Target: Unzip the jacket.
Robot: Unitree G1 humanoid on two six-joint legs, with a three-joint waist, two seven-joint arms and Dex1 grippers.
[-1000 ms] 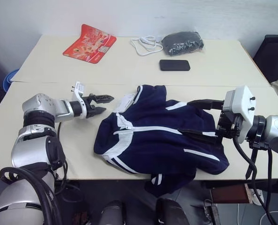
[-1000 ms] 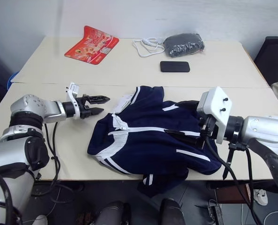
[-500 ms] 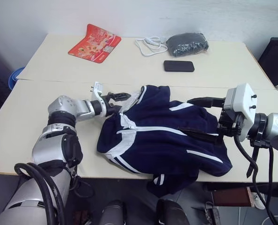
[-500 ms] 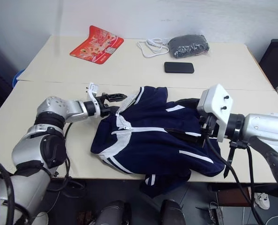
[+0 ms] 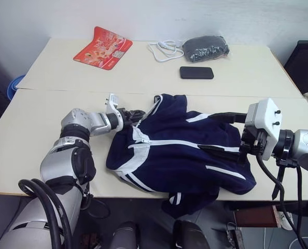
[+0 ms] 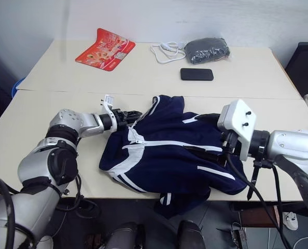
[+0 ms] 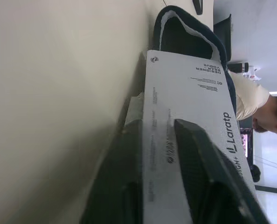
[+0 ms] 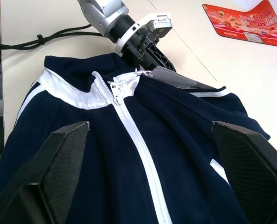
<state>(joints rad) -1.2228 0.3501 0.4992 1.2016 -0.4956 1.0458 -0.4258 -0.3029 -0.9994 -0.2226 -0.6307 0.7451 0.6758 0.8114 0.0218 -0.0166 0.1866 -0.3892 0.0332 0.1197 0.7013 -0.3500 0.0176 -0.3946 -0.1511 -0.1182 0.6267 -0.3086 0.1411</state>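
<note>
The jacket [image 5: 180, 155] is spread on the near table [image 5: 19, 150], zipped, with a sleeve draped over the front edge. Its collar [image 5: 155, 105] is turned toward the left gripper [image 5: 137, 115]. A white paper tag [image 7: 185, 116] is seen at the collar.

The left gripper is laid low on the table at the collar, fingers [image 7: 199, 172] drawn narrow. In the left wrist view the tag is pinched between them; whether fabric or the zip pull is also caught cannot be told. The zipper line [image 8: 138, 140] is seen running down from the collar, still closed.

The right gripper [image 8: 148, 163] is held above the jacket's right side, jaws spread wide, nothing held between them. Its wrist housing [image 5: 263, 127] blocks part of the jacket's hem end.

On the far table [image 5: 237, 72] are placed a red packet [image 5: 102, 47], a white cable [image 5: 163, 50], a grey bundle [image 5: 205, 47] and a black phone [image 5: 196, 72], all well apart from the jacket. A seam [image 5: 50, 91] is seen between the two tables.

Bare tabletop is left open to the left of the jacket and behind it. A dark chair [image 5: 304, 62] is stood at the far right edge. A person [image 7: 259, 107] is glimpsed in the left wrist view.
</note>
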